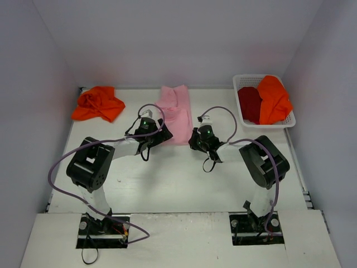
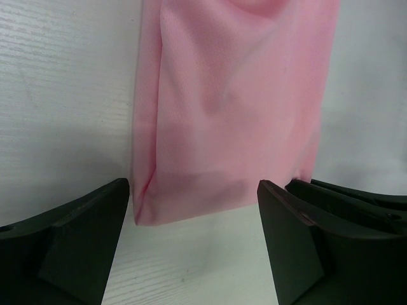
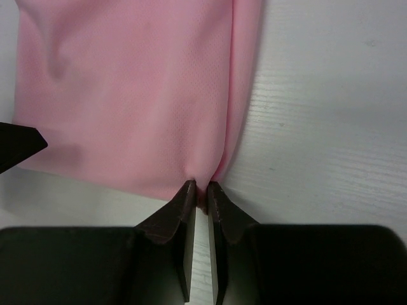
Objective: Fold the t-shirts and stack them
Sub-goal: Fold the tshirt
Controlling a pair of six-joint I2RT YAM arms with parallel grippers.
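The light pink t-shirt (image 1: 176, 111) lies at the back middle of the table, folded into a long strip with its near end towards me. My left gripper (image 1: 161, 130) is open at the strip's near left corner. In the left wrist view the pink cloth (image 2: 229, 114) reaches in between the tips of the wide-open left gripper (image 2: 194, 219). My right gripper (image 1: 194, 136) is shut on the near right corner of the pink cloth (image 3: 127, 95), pinched at the tips of the right gripper (image 3: 201, 189). A bright orange t-shirt (image 1: 98, 104) lies crumpled at the back left.
A white latticed basket (image 1: 291, 119) stands at the back right. It holds a dark red t-shirt (image 1: 249, 104) and a second orange t-shirt (image 1: 273, 99). Side walls close in the table left and right. Purple cables loop off both arms.
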